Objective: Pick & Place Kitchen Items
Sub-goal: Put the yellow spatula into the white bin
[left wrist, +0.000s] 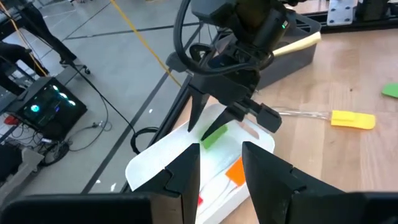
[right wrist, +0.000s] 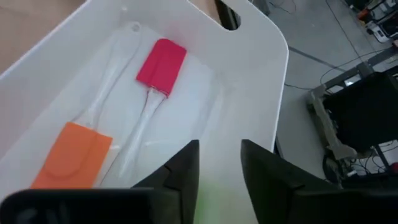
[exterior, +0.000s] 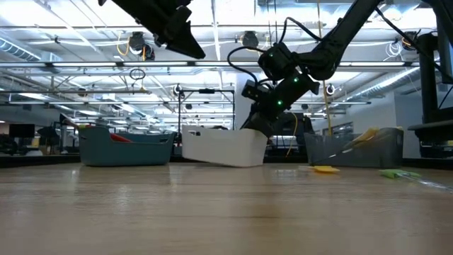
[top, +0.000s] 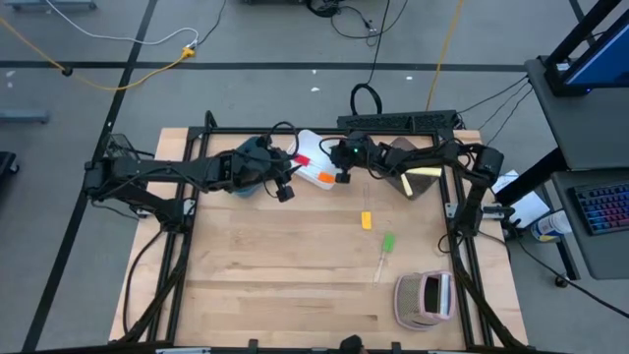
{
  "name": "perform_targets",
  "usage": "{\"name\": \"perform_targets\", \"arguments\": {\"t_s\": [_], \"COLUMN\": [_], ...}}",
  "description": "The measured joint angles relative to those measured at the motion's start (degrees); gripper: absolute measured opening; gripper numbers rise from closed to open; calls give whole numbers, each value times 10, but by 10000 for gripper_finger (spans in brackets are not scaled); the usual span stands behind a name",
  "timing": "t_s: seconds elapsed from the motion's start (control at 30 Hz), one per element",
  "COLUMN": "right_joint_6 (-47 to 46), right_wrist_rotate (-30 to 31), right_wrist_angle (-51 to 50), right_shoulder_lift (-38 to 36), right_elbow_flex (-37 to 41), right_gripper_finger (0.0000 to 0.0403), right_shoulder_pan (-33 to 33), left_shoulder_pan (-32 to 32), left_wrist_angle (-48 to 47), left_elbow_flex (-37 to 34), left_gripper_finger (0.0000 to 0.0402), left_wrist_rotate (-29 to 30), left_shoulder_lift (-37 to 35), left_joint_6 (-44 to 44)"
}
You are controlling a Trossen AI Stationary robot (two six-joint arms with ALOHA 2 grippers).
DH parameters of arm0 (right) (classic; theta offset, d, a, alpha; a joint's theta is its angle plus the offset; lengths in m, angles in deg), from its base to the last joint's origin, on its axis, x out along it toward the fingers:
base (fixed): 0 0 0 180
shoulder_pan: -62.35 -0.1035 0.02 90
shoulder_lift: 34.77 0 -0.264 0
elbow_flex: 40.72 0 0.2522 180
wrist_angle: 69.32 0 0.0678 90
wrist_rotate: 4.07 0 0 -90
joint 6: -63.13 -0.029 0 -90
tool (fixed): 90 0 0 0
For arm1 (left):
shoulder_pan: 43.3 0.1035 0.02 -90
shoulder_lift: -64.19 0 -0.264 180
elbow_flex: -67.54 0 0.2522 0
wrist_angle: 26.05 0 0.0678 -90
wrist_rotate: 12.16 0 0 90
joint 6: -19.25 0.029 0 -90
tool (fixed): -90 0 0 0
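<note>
Green spatula [left wrist: 214, 135] dropping between parted fingers of right gripper [left wrist: 214, 118] over white bin [left wrist: 149, 165], twelve o'clock on table; left gripper [left wrist: 221, 168] half-open, holding nothing.

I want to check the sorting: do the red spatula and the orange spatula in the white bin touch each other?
Apart. The right wrist view shows bare floor of the white bin between the red spatula and the orange spatula.
</note>
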Motion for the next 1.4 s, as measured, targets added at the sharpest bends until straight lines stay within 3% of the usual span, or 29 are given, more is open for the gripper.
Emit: {"name": "perform_targets", "arguments": {"t_s": [0.3,0.6,0.87,1.13,1.3,1.4], "right_joint_6": [0,-35,-227,-255,-420,-520], "right_wrist_rotate": [-1,0,-1,-1,0,9], "right_wrist_angle": [41,25,-134,-350,-429,-427], "right_shoulder_lift": [0,-67,-165,-224,-228,-228], "right_elbow_flex": [2,1,2,2,2,18], "right_gripper_finger": [150,180,180,181,181,181], "right_shoulder_pan": [-8,-57,-100,-147,-180,-197], "left_shoulder_pan": [0,0,0,0,0,0], "left_wrist_angle": [-9,-20,-20,-26,-28,-28], "left_elbow_flex": [0,0,0,0,0,0], "left_gripper_finger": [122,122,122,122,122,122], "left_wrist_rotate": [0,0,0,-1,-1,-1], "left_shoulder_lift": [0,0,0,0,0,0], "left_joint_6": [-8,-18,-26,-45,-61,-79]}}
